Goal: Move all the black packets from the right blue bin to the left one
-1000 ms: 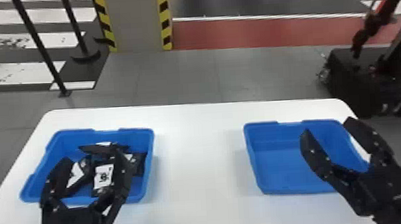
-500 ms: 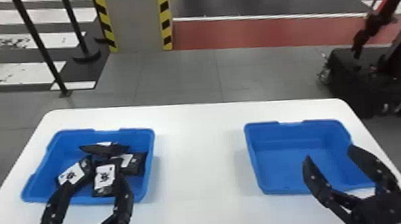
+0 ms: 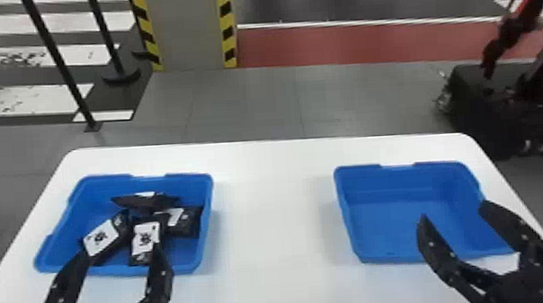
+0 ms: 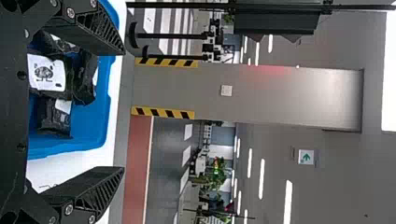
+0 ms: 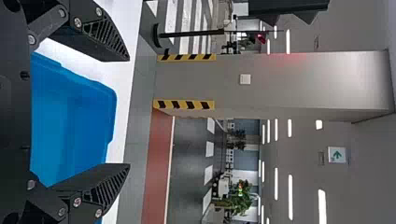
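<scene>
- A white table (image 3: 274, 207), with a grey pillar (image 3: 191, 27) behind.
- Black packets (image 3: 145, 237) lie in the left blue bin (image 3: 93, 195).
- Left gripper (image 3: 121, 252) is at its near side, fingers apart.
- Right gripper (image 3: 453, 212) is at the right blue bin (image 3: 392, 227), fingers also apart.

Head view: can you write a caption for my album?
Two open black claws hover by two blue bins, the left bin holding black packets, the right bin empty.

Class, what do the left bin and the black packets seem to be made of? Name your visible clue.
Left bin: probably molded plastic, evenly blue, with a rounded, notched rim.

Black packets: likely plastic film or foil pouches, somewhat shiny, judging by creased, puckered surfaces; which one stays open.
</scene>
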You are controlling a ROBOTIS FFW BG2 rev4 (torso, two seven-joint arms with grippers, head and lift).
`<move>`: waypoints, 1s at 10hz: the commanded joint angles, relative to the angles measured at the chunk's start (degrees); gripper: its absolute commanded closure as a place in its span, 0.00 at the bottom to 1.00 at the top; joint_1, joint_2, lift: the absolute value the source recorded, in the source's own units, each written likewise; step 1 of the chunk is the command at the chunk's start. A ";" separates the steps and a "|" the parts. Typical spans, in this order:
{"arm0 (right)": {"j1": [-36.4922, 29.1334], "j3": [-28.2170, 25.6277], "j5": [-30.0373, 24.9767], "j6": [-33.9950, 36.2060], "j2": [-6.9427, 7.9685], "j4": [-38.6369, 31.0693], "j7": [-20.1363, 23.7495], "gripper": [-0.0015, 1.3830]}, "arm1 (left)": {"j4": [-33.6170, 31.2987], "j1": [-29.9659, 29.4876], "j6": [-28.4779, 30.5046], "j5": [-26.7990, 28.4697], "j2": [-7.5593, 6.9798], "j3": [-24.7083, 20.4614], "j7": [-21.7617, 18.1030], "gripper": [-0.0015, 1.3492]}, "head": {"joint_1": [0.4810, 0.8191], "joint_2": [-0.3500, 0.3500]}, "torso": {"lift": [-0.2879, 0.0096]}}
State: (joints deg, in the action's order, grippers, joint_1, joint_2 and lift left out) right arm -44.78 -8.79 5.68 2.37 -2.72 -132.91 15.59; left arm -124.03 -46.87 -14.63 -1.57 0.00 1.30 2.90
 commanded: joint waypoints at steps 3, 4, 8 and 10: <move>-0.08 0.09 -0.31 0.01 0.00 -0.62 -0.56 0.17 | -0.49 0.18 -0.71 0.25 0.15 -0.51 0.00 0.12 | 0.63 0.48 | 0.60; -0.08 0.00 -0.58 0.01 0.00 -0.76 -0.56 0.17 | -0.49 0.18 -1.27 0.25 0.15 -0.60 0.00 0.12 | 0.63 0.48 | 0.60; -0.08 0.00 -1.46 0.01 0.00 -1.18 -0.56 0.17 | -1.05 0.04 -2.82 0.17 0.15 -0.95 0.09 0.12 | 0.63 0.49 | 0.60; -0.08 0.00 -1.81 -0.97 0.00 -1.32 -0.56 0.17 | -1.05 -0.24 -2.96 -0.01 0.15 -1.13 0.18 0.12 | 0.63 0.49 | 0.60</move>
State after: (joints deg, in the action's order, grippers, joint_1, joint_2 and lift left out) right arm -44.86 -8.79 3.99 1.66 -2.72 -134.16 15.05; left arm -125.09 -46.99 -17.56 -1.51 0.00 0.26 3.05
